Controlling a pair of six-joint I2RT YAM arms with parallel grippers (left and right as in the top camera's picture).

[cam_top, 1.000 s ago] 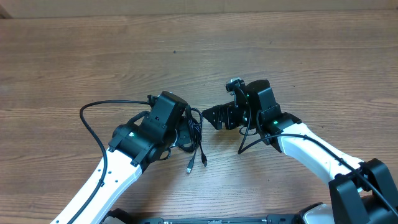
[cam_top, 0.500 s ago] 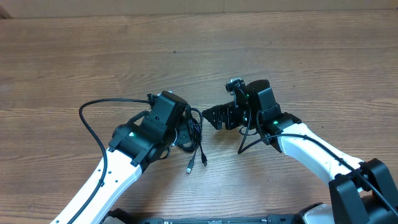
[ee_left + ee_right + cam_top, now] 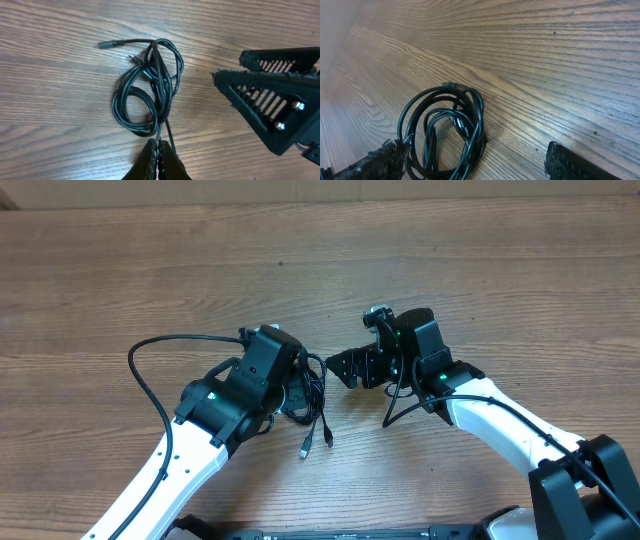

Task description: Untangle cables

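1. Starting at the bottom edge of the overhead view: the left arm rises from the lower left and the right arm from the lower right. Both are white links with black joints.
2. Just above them lies bare table, brown wood grain running side to side with a few dark specks. The right wrist view shows a soft sheen on the boards.
3. Now the cables, thin black cords in a loose coiled bundle. They lie flat on the wood at the centre of the overhead view, between the two wrists.
4. Two plug ends trail toward the bottom of the frame. The left wrist view shows another plug pointing to the upper left.
5. The left gripper has its jaws pressed fully together at the bottom centre of its own view. Strands of the bundle run straight into the tips, pinched there.
6. The right gripper has its jaws spread wide with nothing between them. It sits just beside the bundle at centre right.
7. In its wrist view the coil reaches the lower-left finger, but I can't call contact.
8. A thicker arm cable arcs out at mid left.
9. Farthest off, the tabletop runs to the top of the frame. A paler tan strip lies beyond its edge, too little to identify.
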